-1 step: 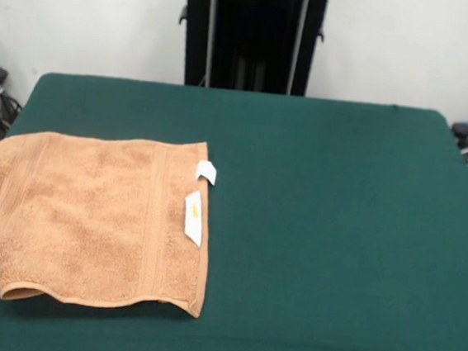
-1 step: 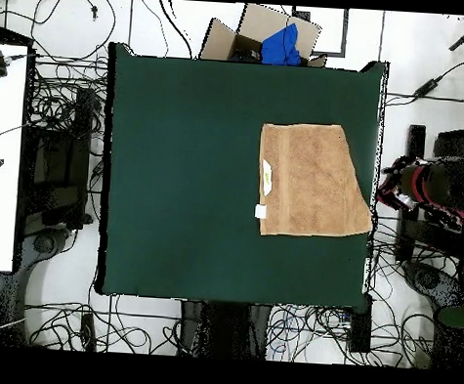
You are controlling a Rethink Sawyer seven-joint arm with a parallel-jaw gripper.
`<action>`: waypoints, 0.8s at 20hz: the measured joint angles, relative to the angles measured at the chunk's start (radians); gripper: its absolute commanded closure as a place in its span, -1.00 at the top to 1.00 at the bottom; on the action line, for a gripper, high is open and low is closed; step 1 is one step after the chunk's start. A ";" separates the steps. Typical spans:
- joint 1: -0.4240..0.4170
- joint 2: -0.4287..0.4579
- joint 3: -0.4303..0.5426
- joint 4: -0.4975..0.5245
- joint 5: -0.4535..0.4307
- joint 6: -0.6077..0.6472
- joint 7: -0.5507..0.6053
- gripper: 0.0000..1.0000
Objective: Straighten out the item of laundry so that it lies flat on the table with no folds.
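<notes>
The item of laundry (image 1: 89, 220) is an orange-tan towel lying on the left part of the green table (image 1: 336, 235) in the front view. One woven band runs near its right edge, where two white tags (image 1: 195, 213) stick out. Its near edge curls up a little and looks doubled. In the overhead view the towel (image 2: 313, 180) lies at the table's (image 2: 178, 177) right side, one corner reaching the edge. The red and black arm (image 2: 442, 185) rests off the table to the right, and its gripper (image 2: 393, 185) end is beside the table edge, apart from the towel.
A cardboard box with a blue cloth (image 2: 284, 44) sits beyond the table's top edge in the overhead view. Cables cover the floor all round. A white bench (image 2: 1, 156) stands at the left.
</notes>
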 measured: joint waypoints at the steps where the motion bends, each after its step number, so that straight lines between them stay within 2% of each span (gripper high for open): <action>1: 0.000 0.000 0.000 0.000 0.000 0.000 0.000 1.00; 16: 0.000 -0.048 0.000 0.084 0.002 -0.010 0.000 1.00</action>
